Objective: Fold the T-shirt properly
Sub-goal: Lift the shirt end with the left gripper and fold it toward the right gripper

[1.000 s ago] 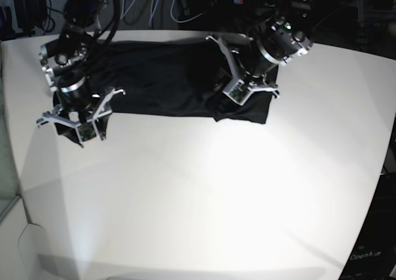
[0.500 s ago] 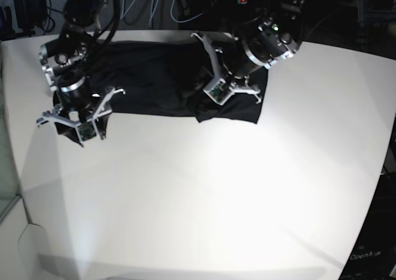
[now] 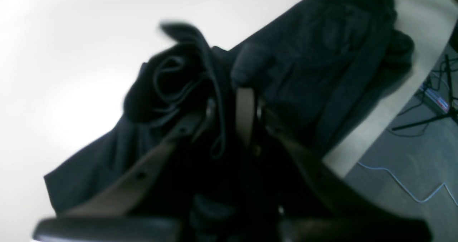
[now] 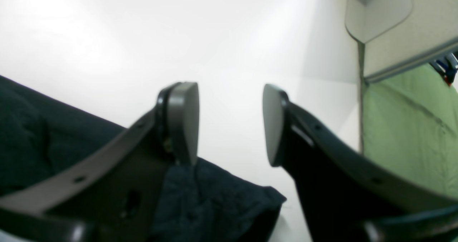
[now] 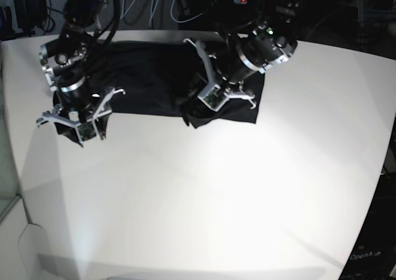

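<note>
The dark T-shirt (image 5: 148, 75) lies across the back of the white table (image 5: 216, 199), with its right end bunched. My left gripper (image 5: 193, 109) is shut on a raised fold of that end; in the left wrist view its fingers (image 3: 245, 113) pinch the cloth (image 3: 315, 56), which hangs in loops ahead of them. My right gripper (image 5: 79, 137) hovers over the shirt's left end, open. In the right wrist view its pads (image 4: 182, 124) stand wide apart with nothing between them, above the shirt's corner (image 4: 214, 199).
The table's back edge (image 3: 361, 141) runs close behind the shirt, with cables (image 3: 404, 188) on the floor beyond. A green floor (image 4: 404, 134) and a grey panel (image 4: 379, 9) lie past the table's left side.
My left gripper has moved leftward across the table, carrying the shirt's right end over toward the middle. The right arm has stayed still.
</note>
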`<state>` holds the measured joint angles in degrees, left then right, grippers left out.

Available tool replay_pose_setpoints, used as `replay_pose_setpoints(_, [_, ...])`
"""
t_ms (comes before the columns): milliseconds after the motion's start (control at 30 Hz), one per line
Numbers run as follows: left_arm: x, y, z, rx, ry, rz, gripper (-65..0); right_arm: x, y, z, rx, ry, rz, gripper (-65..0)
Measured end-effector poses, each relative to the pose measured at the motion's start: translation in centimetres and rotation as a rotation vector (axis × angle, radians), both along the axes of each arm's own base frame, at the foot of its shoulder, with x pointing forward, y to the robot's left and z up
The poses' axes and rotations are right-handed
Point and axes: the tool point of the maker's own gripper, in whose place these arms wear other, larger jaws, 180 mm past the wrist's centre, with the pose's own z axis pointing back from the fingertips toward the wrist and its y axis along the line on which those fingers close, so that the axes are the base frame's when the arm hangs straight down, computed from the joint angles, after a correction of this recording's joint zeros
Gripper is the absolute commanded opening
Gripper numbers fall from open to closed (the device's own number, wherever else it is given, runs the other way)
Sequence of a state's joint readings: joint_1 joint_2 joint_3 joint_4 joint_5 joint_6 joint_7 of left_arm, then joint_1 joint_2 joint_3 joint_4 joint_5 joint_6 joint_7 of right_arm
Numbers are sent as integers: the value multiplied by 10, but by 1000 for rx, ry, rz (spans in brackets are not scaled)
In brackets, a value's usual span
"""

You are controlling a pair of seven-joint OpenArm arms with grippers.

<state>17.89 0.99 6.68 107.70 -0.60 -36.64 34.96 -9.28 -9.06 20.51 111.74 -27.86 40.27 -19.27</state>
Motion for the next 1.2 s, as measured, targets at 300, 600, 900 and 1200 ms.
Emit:
replay_pose_setpoints(300, [-5,-12,-9,-1,27,-42,-650,0,0,0,0,-1,1,-358])
replay_pose_setpoints(600, [-4,-11,-9,-1,24,-42,-650,0,0,0,1,-1,1,-358])
replay_pose_setpoints(900, [-4,-12,-9,-2,23,-41,-650,0,0,0,1,-1,1,-358])
replay_pose_setpoints(1200, [-4,-14,-7,-12,23,-39,-251,0,0,0,0,-1,1,-358])
